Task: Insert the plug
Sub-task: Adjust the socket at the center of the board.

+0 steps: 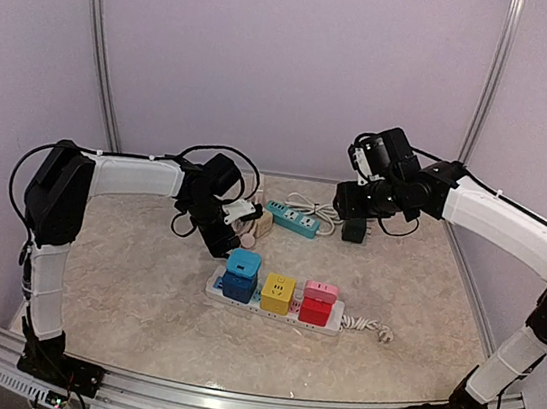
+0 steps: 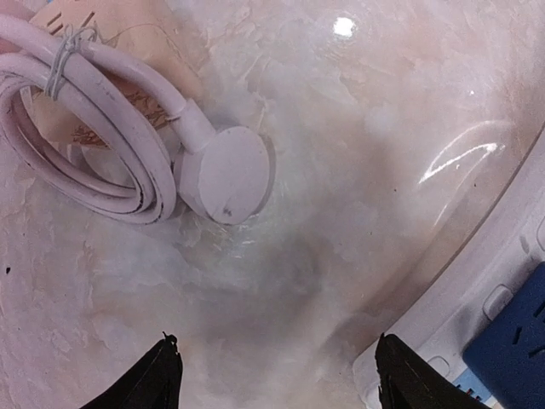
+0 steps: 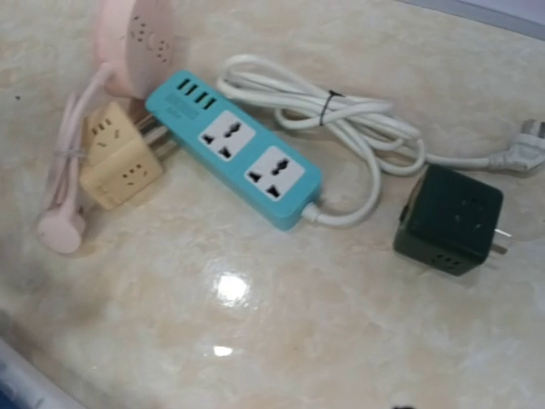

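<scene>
The left gripper [image 2: 277,375] hung with fingers apart below the round pale plug [image 2: 226,175] at upper left; the right gripper [image 1: 352,205] was part open.

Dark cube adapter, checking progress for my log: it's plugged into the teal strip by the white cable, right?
Not plugged in: the dark cube adapter lies loose on the table beside the teal strip, prongs bare, by the white cable. The right wrist view shows it.
</scene>
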Controlling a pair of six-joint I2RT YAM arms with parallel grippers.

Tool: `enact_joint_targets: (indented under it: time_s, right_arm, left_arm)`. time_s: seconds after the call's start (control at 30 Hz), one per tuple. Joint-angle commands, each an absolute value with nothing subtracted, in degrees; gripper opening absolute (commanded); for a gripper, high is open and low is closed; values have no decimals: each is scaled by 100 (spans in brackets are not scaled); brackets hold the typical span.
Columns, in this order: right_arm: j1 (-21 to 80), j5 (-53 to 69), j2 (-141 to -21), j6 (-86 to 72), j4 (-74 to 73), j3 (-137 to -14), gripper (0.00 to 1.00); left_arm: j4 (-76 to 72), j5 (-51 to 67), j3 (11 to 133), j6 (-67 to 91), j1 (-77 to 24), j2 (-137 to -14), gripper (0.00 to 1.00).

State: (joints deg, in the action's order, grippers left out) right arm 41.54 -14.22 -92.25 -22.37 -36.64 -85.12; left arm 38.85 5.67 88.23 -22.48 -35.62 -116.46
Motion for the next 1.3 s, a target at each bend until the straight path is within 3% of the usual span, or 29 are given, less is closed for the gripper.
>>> enact_joint_targets:
  time_s: [0.0,0.13,0.37,0.7,1.03,1.17,1.27]
  right_arm:
    - [4041,-1223,-9140,-2075,-3437,-8274,57]
    - [3999,-1241,-9267,-2062,-3571,-8256,57]
    - [3721,-1229,-9085,-2081,-3277,-7887,58]
    - [3305,-602,-9773,-1674,-2892,-8133,59]
    - [3182,127,-11542,-471,-2950,-9780,62]
    - [3180,300,-12429,152,-3279,-10683,74]
    - [3173,345,-13198,536,-3797,-11580,86]
  left_arm:
    - [3852,750,9248,-2275,-3540,-12004,71]
    - [4136,874,9429,-2191,-3571,-12244,62]
    - [4085,938,8110,-2596,-3901,-11744,59]
    - [4981,1663,7775,-2688,-4188,-11306,57]
    - [6254,1524,9469,-2819,-3173,-10964,72]
    - [6090,1474,9852,-2615,-2811,-10873,90]
    - [5928,1232,10074,-2431,-2676,-10973,93]
